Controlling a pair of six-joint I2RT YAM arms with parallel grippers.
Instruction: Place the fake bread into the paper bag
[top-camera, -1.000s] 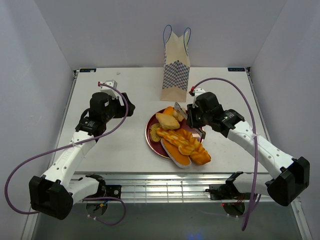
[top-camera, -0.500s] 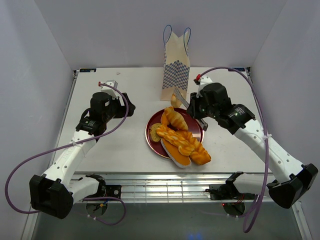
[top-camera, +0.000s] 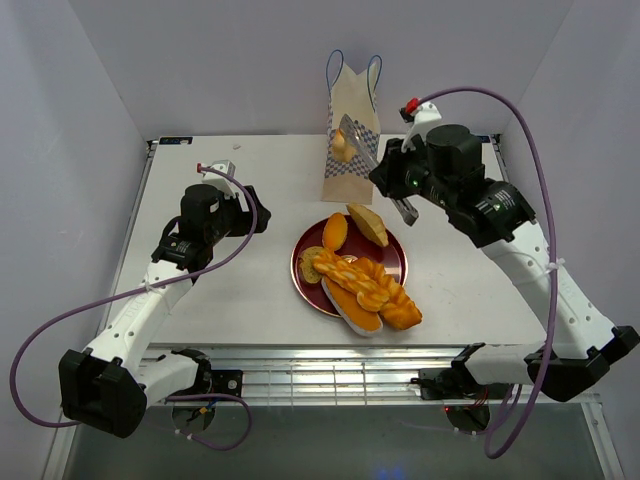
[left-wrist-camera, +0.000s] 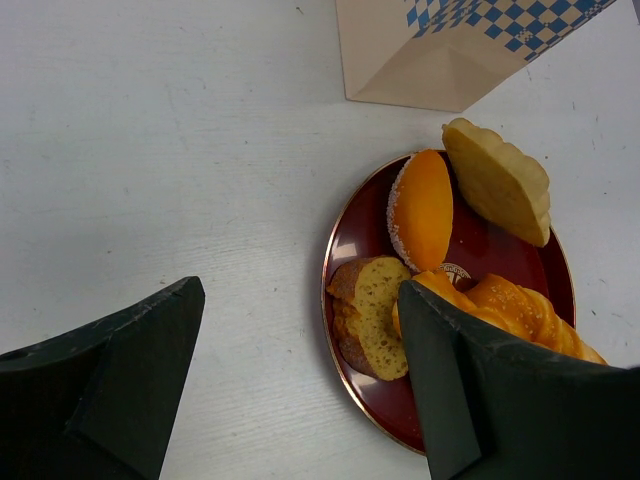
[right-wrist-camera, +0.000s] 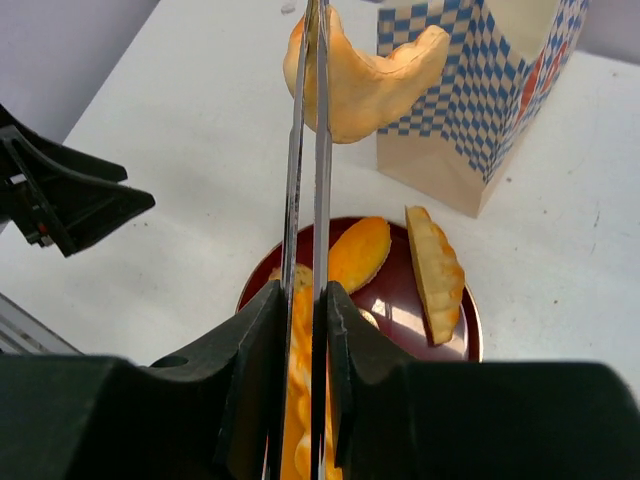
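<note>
My right gripper (top-camera: 388, 182) is shut on metal tongs (top-camera: 358, 142), whose tips pinch a curved tan bread piece (top-camera: 341, 150) in the air in front of the paper bag (top-camera: 355, 100). In the right wrist view the gripper (right-wrist-camera: 305, 295) clamps the tongs (right-wrist-camera: 308, 150), and the piece (right-wrist-camera: 365, 85) hangs beside the bag (right-wrist-camera: 500, 90). The dark red plate (top-camera: 388, 256) holds an oval roll (top-camera: 334, 231), a wedge (top-camera: 368, 223), a braided loaf (top-camera: 365, 283) and slices (top-camera: 312, 264). My left gripper (top-camera: 255, 215) is open and empty, left of the plate (left-wrist-camera: 350, 230).
The bag stands upright at the back middle of the white table, just behind the plate. One long loaf (top-camera: 352, 305) overhangs the plate's front rim. White walls close the table on three sides. A metal rack runs along the near edge.
My right gripper has risen from the plate and moved back toward the bag, carrying the tongs with the curved bread piece. The wedge on the plate shifted. The left arm has not moved.
</note>
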